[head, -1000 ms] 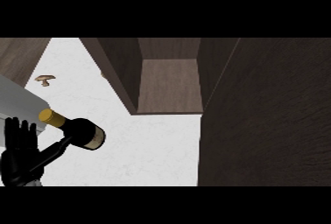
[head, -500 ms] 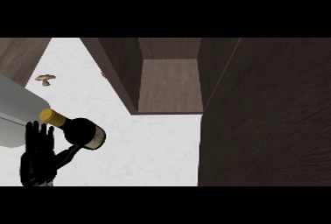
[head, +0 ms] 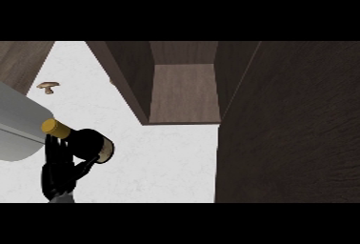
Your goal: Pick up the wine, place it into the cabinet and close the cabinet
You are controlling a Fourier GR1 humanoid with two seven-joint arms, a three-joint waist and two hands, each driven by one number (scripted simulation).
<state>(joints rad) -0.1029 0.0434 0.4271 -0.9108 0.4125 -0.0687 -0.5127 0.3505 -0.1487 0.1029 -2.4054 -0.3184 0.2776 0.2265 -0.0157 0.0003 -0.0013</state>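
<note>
The wine bottle (head: 93,143) is dark with a gold neck (head: 53,127) and a tan label; it shows tilted on the white counter (head: 165,167) at lower left. My left hand (head: 60,169) rises from the lower edge right beside it, fingers straight and upright against the bottle's left side, thumb reaching under it. The cabinet (head: 184,90) stands open at top centre, its wooden inside bare. Its dark door (head: 288,133) is swung out and fills the right side. My right hand does not show.
A small brown mushroom (head: 48,87) lies on the counter at upper left. A large pale grey rounded shape (head: 15,126) fills the left edge and lies behind the tip of the bottle's neck. A dark wall panel (head: 21,57) sits at top left.
My left hand has slid right until it stands against the bottle, which has stayed put. The grey shape at the left edge now shows more fully.
</note>
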